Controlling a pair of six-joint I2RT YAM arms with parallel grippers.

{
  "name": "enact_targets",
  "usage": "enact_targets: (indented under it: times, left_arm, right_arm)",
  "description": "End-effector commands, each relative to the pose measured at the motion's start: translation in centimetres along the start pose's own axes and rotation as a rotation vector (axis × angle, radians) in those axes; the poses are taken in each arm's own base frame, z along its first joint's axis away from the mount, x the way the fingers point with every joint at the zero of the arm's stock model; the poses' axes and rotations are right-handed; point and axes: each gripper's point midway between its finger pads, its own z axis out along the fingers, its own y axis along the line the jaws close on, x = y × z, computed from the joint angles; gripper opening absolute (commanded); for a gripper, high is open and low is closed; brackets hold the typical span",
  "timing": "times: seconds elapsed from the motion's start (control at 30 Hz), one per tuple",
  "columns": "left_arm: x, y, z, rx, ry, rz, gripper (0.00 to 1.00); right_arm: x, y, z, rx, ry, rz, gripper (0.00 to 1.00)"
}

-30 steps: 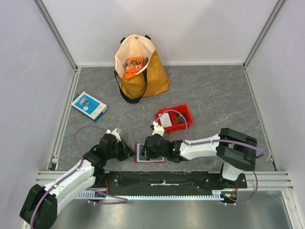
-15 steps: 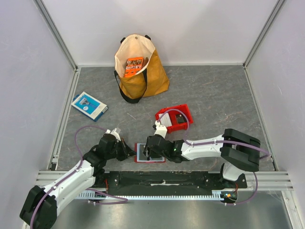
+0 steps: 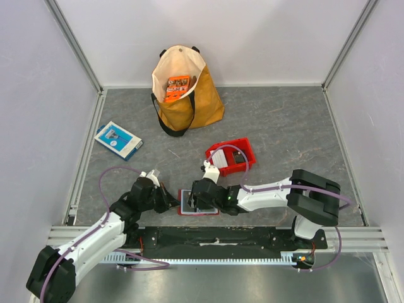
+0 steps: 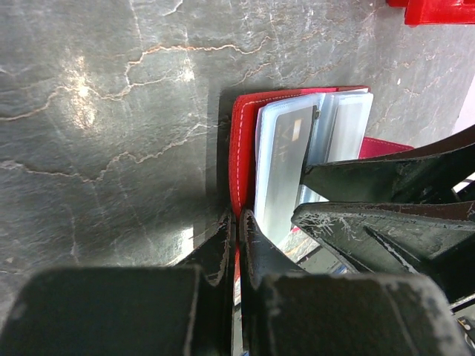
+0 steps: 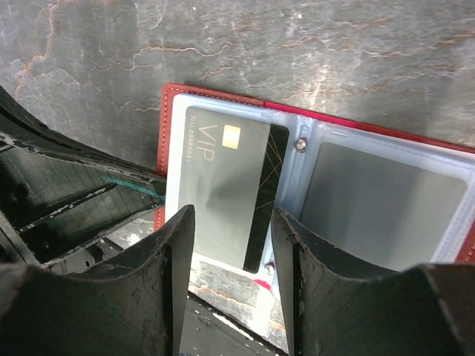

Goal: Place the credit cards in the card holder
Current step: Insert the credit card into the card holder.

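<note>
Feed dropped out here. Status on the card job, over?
Left gripper shut on card holder edge. Right gripper open, astride grey VIP card lying on a pocket; seated or not, cannot tell. Nothing seen blocking.

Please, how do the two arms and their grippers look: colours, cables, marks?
The left arm and right arm have white links, black joints and a purple cable looping alongside each. The left gripper and right gripper are black, with scratched, worn fingers.
</note>
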Motion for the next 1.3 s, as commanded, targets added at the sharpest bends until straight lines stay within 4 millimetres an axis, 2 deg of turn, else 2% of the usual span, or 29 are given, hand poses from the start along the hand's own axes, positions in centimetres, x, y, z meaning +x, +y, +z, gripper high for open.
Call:
enact_targets:
  times: [0.0,0.17,0.37,0.43,0.5,0.6,0.73,0.8,0.93,1.07,1.27]
  left_arm:
    - [0.0,-0.1,0.0,0.007,-0.004,-0.008,0.02]
    - [0.0,-0.1,0.0,0.006,-0.003,-0.007,0.02]
    - [0.0,-0.2,0.0,0.009,-0.003,-0.006,0.02]
    - [-0.1,-0.3,0.0,0.01,-0.005,-0.005,0.02]
    - [-0.2,-0.4,-0.1,0.005,-0.007,0.0,0.02]
    - [-0.5,-0.7,-0.4,0.006,-0.013,0.01,0.02]
    - [-1.1,-1.5,-0.8,0.015,-0.025,0.029,0.02]
    - [-1.3,-1.8,-0.9,0.016,-0.026,0.037,0.02]
    - [-1.5,-2.3,-1.0,0.018,-0.021,0.052,0.02]
    - [-1.7,-2.7,-1.1,0.02,-0.018,0.062,0.02]
    - [-2.0,-3.3,-1.2,0.025,-0.008,0.081,0.02]
  right_arm:
    - [0.9,1.2,0.8,-0.04,0.039,-0.009,0.52]
    - [0.5,2.6,0.9,-0.083,0.035,-0.034,0.48]
    - [0.0,3.2,0.3,-0.124,0.011,-0.026,0.42]
    - [-0.3,3.0,0.0,-0.117,-0.005,-0.027,0.43]
    - [-1.3,2.6,-0.8,-0.098,-0.042,-0.025,0.5]
    - [-3.4,1.5,-2.7,-0.032,-0.112,-0.033,0.54]
    - [-5.5,-1.9,-5.5,0.103,-0.199,-0.043,0.57]
    - [-5.9,-3.8,-6.8,0.167,-0.223,-0.044,0.57]
    - [-6.4,-6.2,-8.9,0.243,-0.253,-0.024,0.58]
    - [-5.6,-7.8,-9.1,0.296,-0.228,-0.032,0.61]
    - [-4.3,-9.1,-7.9,0.355,-0.18,-0.045,0.59]
